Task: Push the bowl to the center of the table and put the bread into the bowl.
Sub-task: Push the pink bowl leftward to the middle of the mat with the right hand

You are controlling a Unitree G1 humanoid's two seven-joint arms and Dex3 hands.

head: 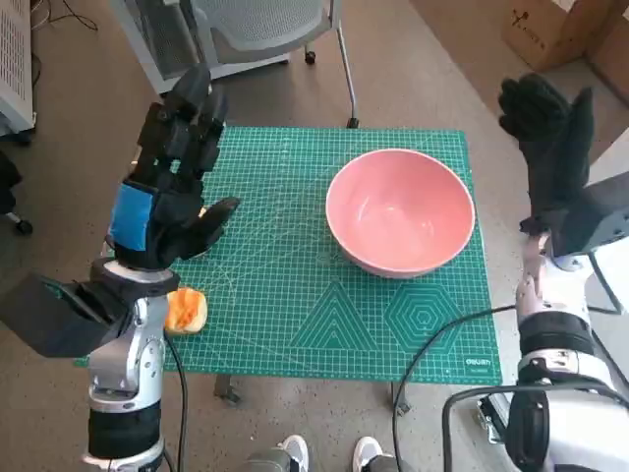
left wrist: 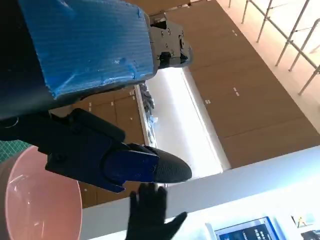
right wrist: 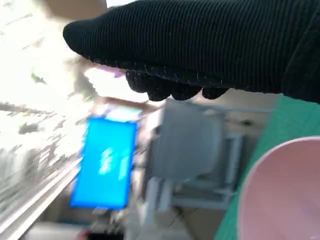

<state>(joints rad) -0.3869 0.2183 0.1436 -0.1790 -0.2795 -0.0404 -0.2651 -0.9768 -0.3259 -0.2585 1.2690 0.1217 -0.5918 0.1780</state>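
Note:
A pink bowl (head: 400, 210) sits empty on the green cutting mat (head: 295, 295), right of the middle; its rim also shows in the left wrist view (left wrist: 40, 200) and the right wrist view (right wrist: 285, 190). The bread (head: 185, 311), a golden bun, lies at the mat's near left edge, partly hidden behind my left forearm. My left hand (head: 175, 167) is raised above the mat's left side, fingers spread, holding nothing. My right hand (head: 546, 128) is lifted beyond the table's right edge, fingers spread and empty, apart from the bowl. The gloved right hand (left wrist: 150, 210) also appears in the left wrist view.
An office chair (head: 265, 29) stands behind the table's far edge. A cardboard box (head: 560, 29) sits on the floor at the far right. A black cable (head: 432, 344) crosses the mat's near right corner. A person's shoes (head: 324, 454) show below the front edge.

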